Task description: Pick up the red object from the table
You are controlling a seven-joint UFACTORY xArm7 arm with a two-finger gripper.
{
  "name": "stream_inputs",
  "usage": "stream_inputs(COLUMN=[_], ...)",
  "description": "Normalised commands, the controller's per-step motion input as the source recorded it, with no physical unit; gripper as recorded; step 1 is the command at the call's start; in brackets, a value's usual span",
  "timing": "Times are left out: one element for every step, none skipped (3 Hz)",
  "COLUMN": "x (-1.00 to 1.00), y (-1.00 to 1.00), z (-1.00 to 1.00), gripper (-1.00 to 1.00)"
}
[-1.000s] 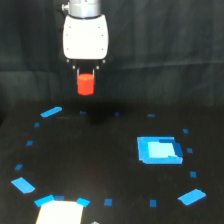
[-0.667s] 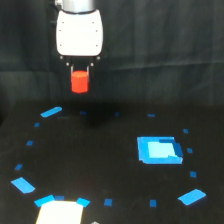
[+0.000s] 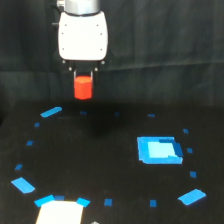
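The red object [image 3: 83,88], a small orange-red block, hangs under the white gripper head [image 3: 83,36] in the exterior view's upper left. My gripper [image 3: 83,76] is shut on the block's top and holds it in the air, in front of the black curtain and above the far edge of the black table [image 3: 100,165]. The fingers are mostly hidden by the block and the head.
A bright blue square [image 3: 159,149] lies on the table at the exterior view's right. Small blue tape marks form a ring on the table, such as one at the far left [image 3: 51,111]. A white patch [image 3: 60,212] sits at the front edge.
The gripper with the red block has moved toward the exterior view's right and slightly down. Nothing on the table has moved.
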Motion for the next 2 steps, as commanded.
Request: stream_inputs(x=[1.0, 0.57], y=[-1.0, -0.5], z=[0.01, -1.0], gripper=[-0.44, -1.0])
